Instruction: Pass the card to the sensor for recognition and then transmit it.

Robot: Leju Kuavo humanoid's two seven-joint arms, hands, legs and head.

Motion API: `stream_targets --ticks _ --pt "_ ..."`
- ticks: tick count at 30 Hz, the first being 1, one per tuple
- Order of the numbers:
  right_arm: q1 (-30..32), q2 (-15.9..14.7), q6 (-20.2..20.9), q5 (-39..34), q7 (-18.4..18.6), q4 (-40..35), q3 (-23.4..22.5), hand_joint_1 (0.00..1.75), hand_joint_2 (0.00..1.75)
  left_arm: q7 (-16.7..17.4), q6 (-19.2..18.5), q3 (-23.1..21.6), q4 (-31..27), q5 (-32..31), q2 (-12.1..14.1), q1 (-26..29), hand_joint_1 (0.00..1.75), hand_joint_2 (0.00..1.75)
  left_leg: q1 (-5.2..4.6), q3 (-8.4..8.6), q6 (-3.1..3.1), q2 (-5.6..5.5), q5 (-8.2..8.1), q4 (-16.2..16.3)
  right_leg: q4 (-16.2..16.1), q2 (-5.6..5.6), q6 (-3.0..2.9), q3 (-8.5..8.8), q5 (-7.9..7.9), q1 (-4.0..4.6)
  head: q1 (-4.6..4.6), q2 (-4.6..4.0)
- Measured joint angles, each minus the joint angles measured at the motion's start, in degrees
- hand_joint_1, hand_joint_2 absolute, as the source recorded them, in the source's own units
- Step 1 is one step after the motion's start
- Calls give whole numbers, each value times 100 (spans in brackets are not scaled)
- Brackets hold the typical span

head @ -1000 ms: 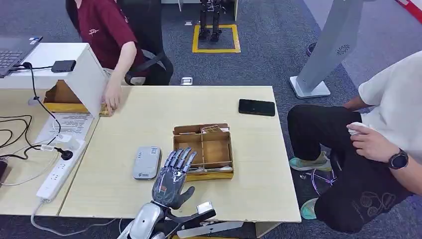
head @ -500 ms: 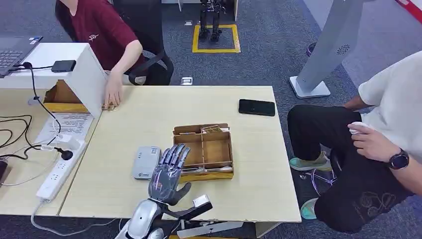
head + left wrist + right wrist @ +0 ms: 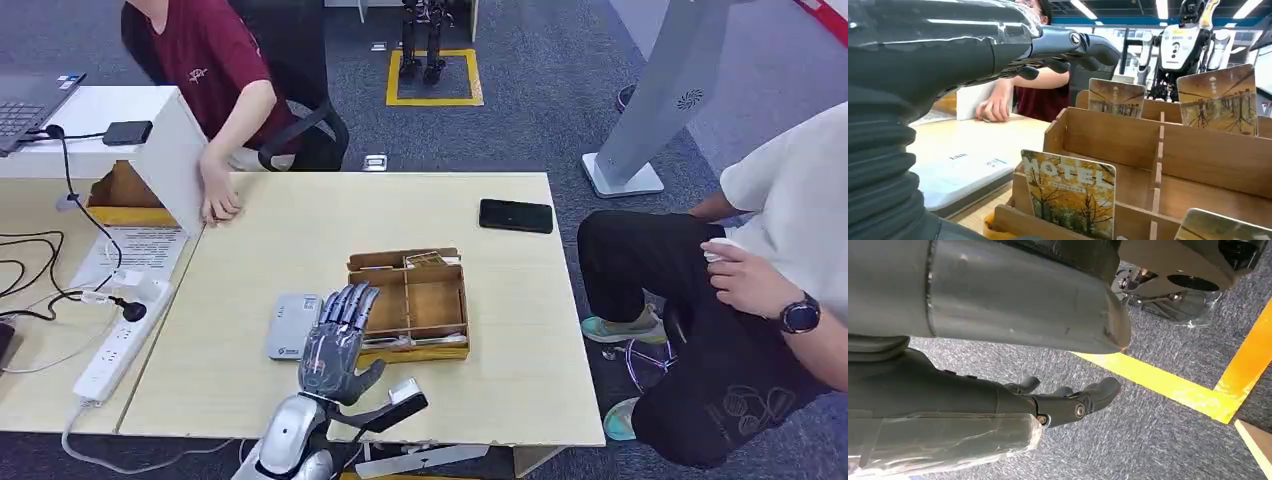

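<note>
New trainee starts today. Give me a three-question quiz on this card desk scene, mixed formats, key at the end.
1. True or false: the left hand already holds a card.
2. Multiple choice: the grey sensor lies on which side of the wooden card box, seen from the robot? A. its left B. its right C. behind it
3. Fill in: the word printed on the nearest card in the left wrist view is ____.

Key: 1 false, its fingers are spread above the table, holding nothing; 2 A; 3 HOTEL.
</note>
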Motion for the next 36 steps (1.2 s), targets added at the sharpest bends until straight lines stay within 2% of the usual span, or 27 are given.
stream_targets --ticks 12,21,22,23,24,36 --pt "-4 0 0 7 -7 0 -2 0 0 -363 -109 50 41 293 -122 0 0 175 0 0 0 -1 0 0 0 -1 0 0 0 0 2 0" --pt "-5 2 -7 9 -15 0 -2 0 0 -310 -179 48 41 253 -177 -3 0 175 0 0 0 -1 0 0 0 0 0 0 0 0 0 0" --pt "-5 7 -7 9 -15 0 -2 0 0 -310 -192 48 41 280 -190 -3 24 175 0 0 0 -1 0 0 0 0 0 0 0 0 0 0" --pt "-7 11 -9 9 -15 0 0 0 0 -310 -221 48 41 295 -201 -3 164 175 0 0 0 0 0 0 0 0 0 0 0 0 2 0" --pt "-8 18 -11 9 -15 0 -2 0 0 -306 -267 48 44 313 -201 -3 175 175 0 0 0 0 0 0 0 0 0 0 0 0 0 0" --pt "-19 20 -11 9 -59 0 -2 0 0 -321 -328 48 197 448 -188 -41 175 175 0 0 0 0 0 0 0 0 0 0 0 0 0 0"
